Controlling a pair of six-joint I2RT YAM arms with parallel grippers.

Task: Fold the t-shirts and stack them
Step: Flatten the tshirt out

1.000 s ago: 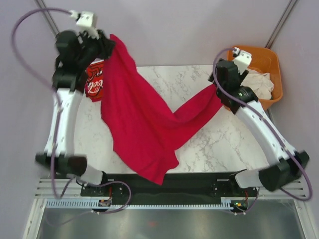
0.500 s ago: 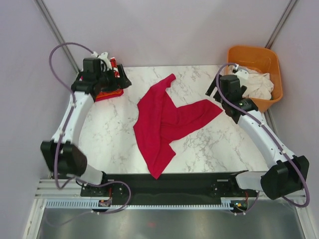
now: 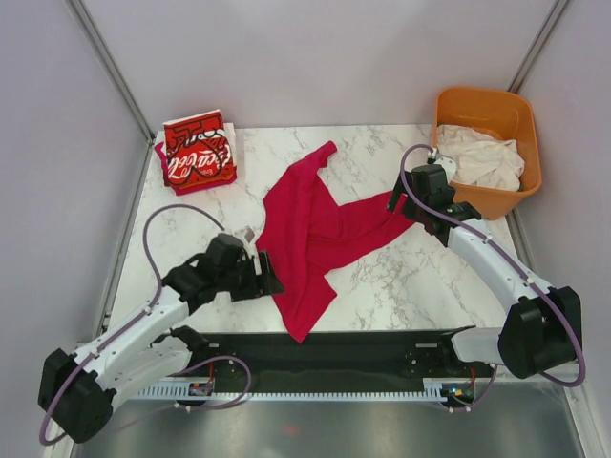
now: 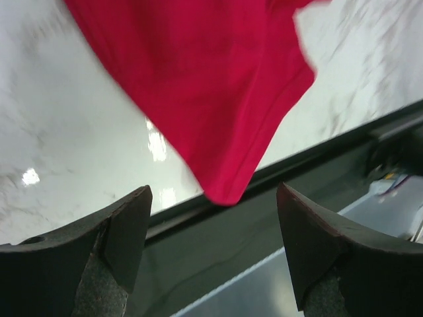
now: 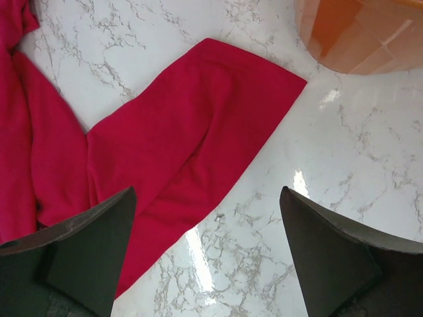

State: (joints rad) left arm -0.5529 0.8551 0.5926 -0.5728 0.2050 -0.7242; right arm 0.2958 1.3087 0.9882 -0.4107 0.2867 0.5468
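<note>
The plain crimson t-shirt [image 3: 310,229] lies crumpled across the middle of the marble table [image 3: 401,277], one corner hanging over the near edge. It also shows in the left wrist view [image 4: 198,86] and the right wrist view [image 5: 165,152]. The folded red Coca-Cola t-shirt [image 3: 198,153] lies at the far left corner. Off-white shirts [image 3: 482,157] sit in the tub. My left gripper [image 3: 267,275] is open and empty beside the crimson shirt's near left edge; in its wrist view [image 4: 211,251] it hangs over the table's front edge. My right gripper [image 3: 406,205] is open and empty just above the shirt's right end [image 5: 208,264].
An orange plastic tub [image 3: 487,110] stands at the far right corner, its corner visible in the right wrist view [image 5: 363,33]. A black rail [image 3: 382,348] runs along the table's near edge. Purple walls close in on the sides and back.
The left arm swung from the far left corner down to the near side of the crimson shirt, uncovering the folded Coca-Cola shirt. The right arm came down. The crimson shirt lies as half a second ago.
</note>
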